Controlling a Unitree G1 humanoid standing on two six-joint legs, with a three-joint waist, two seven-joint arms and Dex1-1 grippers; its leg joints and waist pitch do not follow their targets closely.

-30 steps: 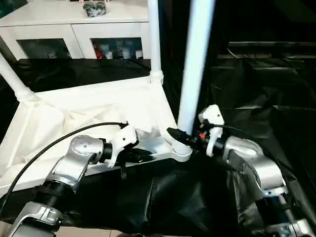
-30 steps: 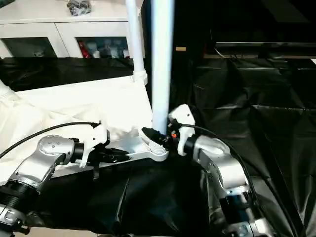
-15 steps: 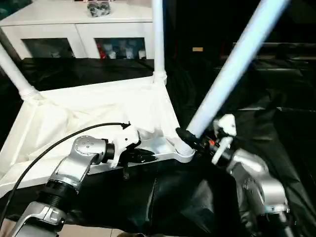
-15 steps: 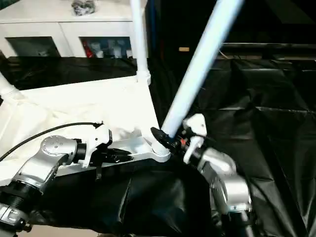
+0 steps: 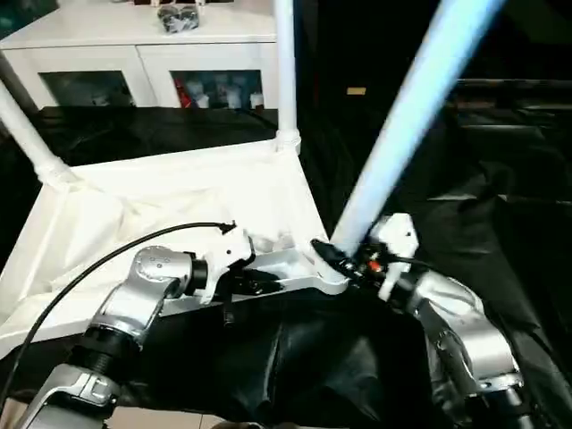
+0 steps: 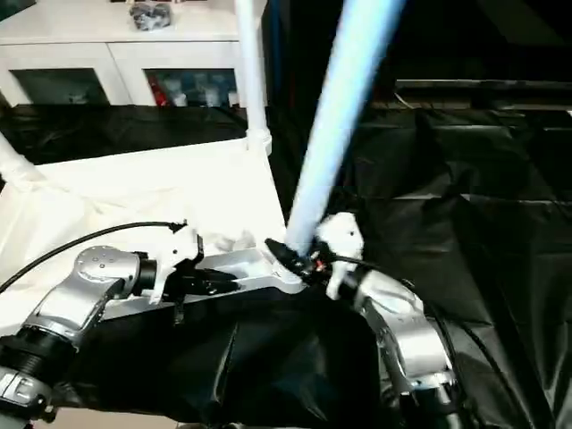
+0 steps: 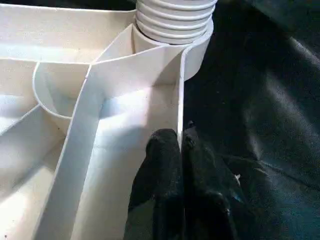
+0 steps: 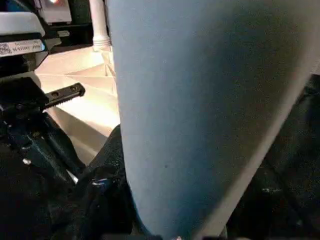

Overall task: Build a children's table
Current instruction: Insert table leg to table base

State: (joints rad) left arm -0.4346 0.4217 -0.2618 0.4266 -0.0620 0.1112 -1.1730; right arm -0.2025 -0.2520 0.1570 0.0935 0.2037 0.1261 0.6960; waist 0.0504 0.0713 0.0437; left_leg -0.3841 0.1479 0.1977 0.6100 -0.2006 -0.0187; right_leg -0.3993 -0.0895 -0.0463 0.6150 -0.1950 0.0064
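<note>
The white tabletop [image 5: 179, 206] lies ribbed side up on black cloth. Two white legs stand in its far sockets, one at the far right corner [image 5: 284, 71] and one at the far left [image 5: 27, 134]. My right gripper [image 5: 344, 259] is shut on the lower end of a third leg [image 5: 411, 116], which leans up and to the right over the near right corner socket [image 5: 326, 279]. Its ribbed end [image 7: 175, 20] sits at that socket. My left gripper [image 7: 181, 145] is shut on the thin rim wall [image 7: 179, 90] of the tabletop, just left of the socket.
A white glass-door cabinet [image 5: 134, 54] stands behind the work with a small dark object [image 5: 179, 15] on top. Crumpled black cloth [image 5: 483, 179] covers the surface to the right and front. A black cable [image 5: 107, 259] runs along my left arm.
The held leg stood upright a second ago, swung far over to the right, and now leans less steeply. My right arm moved with it. The left gripper kept its hold on the rim.
</note>
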